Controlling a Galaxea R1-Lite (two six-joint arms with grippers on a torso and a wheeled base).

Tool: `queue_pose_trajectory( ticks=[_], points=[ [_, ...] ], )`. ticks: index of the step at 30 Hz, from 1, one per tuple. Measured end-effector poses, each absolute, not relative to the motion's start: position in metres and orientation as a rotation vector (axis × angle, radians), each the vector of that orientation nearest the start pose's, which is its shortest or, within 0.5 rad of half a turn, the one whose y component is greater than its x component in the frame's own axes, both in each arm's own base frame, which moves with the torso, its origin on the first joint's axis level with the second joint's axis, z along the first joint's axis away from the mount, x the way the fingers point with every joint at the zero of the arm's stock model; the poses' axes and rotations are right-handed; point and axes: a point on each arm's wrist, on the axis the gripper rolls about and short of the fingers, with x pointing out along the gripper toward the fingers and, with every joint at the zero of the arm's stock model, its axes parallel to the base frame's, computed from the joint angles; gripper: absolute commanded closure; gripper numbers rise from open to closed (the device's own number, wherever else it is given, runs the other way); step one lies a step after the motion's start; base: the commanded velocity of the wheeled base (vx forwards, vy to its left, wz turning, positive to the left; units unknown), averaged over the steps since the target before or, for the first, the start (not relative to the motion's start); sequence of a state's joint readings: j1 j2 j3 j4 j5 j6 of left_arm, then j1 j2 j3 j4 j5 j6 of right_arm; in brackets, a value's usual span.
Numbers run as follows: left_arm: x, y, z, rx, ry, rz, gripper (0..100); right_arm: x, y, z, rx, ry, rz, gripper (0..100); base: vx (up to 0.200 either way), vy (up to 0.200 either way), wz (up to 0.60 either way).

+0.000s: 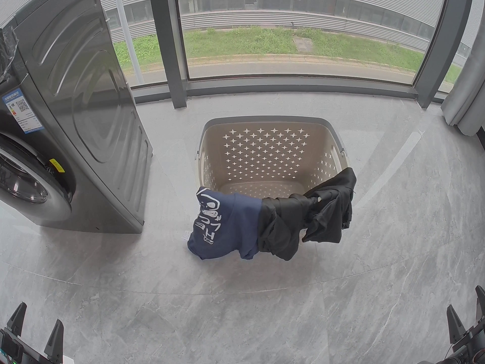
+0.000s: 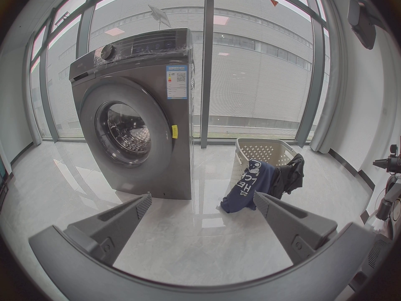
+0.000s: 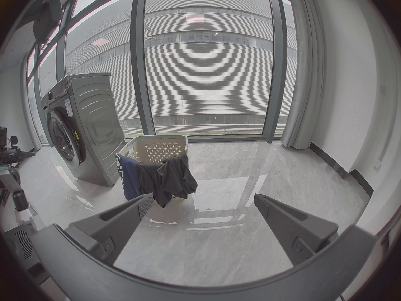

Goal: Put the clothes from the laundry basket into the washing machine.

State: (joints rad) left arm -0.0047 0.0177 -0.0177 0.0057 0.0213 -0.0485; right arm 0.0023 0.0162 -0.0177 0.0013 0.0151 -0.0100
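A beige laundry basket [image 1: 273, 127] stands on the floor in front of the window. Over its near rim hang a navy blue garment with white print [image 1: 225, 226] and a black garment [image 1: 313, 211]. A dark grey front-loading washing machine [image 1: 76, 102] stands to the left, its round door [image 2: 123, 132] facing this way. My left gripper [image 1: 35, 332] is low at the near left, open and empty. My right gripper [image 1: 467, 312] is low at the near right, open and empty. Both are well short of the basket.
Glass window walls [image 1: 303, 26] with dark frames run behind the basket. A grey curtain [image 1: 467, 97] hangs at the far right. Bare grey tiled floor [image 1: 242, 309] lies between my grippers and the basket.
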Motion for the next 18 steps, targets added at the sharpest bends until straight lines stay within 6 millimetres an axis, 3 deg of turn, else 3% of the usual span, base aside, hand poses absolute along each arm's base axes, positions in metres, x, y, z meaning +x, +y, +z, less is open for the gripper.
queue_pose_trajectory(
  ticks=[18],
  points=[
    [-0.0227,0.0006,0.0802,-0.049,0.006,0.017,0,-0.0229,0.0003,0.0805,-0.010,0.000,0.017,0,0.000,0.200,0.00]
  ],
)
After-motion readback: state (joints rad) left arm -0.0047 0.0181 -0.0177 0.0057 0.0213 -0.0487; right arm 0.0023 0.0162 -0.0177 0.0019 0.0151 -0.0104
